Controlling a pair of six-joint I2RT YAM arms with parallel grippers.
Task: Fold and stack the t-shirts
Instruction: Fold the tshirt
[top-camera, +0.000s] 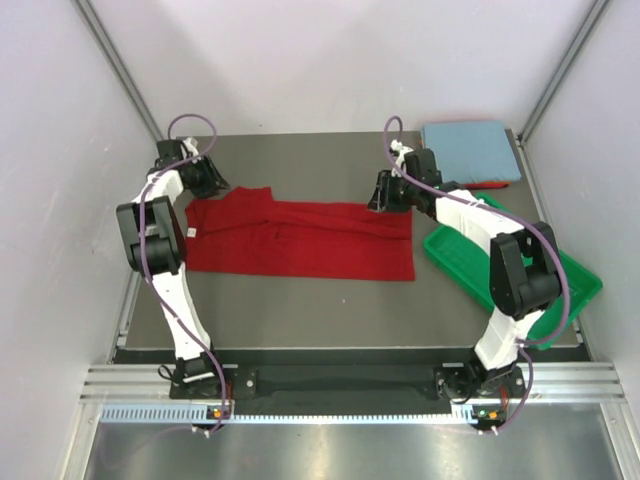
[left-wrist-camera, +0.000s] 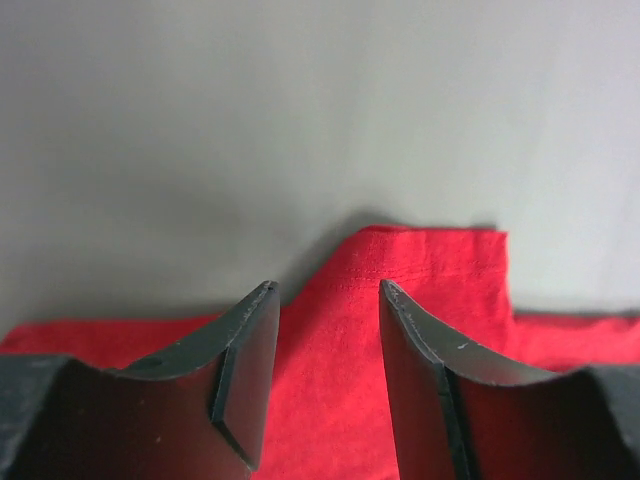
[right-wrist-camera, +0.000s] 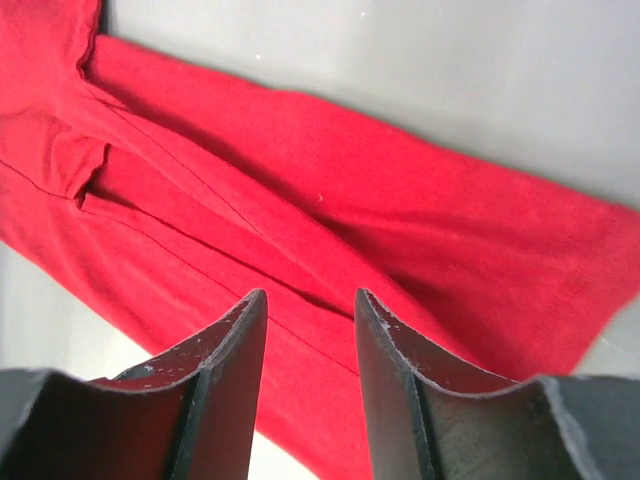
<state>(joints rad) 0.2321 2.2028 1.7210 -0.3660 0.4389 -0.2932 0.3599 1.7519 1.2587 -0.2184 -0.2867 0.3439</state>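
From the top view, the dark red cotton t-shirt (top-camera: 300, 240) lies flat in the middle of the grey table (top-camera: 300, 310), narrowed into a long band. Its long axis runs left to right, roughly parallel to the near edge. The small white neck label (top-camera: 190, 232) sits at the left end, so the collar points toward your left arm and the hem toward the green plastic tray (top-camera: 470, 262). One sleeve juts out along the far edge near the left end.

Your left gripper (top-camera: 205, 178) hangs over that far-left corner and your right gripper (top-camera: 385, 195) over the far edge near the hem end. I take that spacing to be chosen so the band can be handled by its two ends.

The folded light blue t-shirt (top-camera: 470, 148) rests in the far right corner with another red t-shirt (top-camera: 490, 184) showing from under it. That looks like the stack this shirt is bound for.

In the left wrist view, the dark fingers (left-wrist-camera: 240, 380) stand moderately apart with nothing pinched. The sleeve tab lies on the table just beyond their tips.

In the right wrist view, the fingers (right-wrist-camera: 220, 390) are likewise parted and grip nothing. The red cloth runs diagonally beneath them, its lengthwise creases visible.
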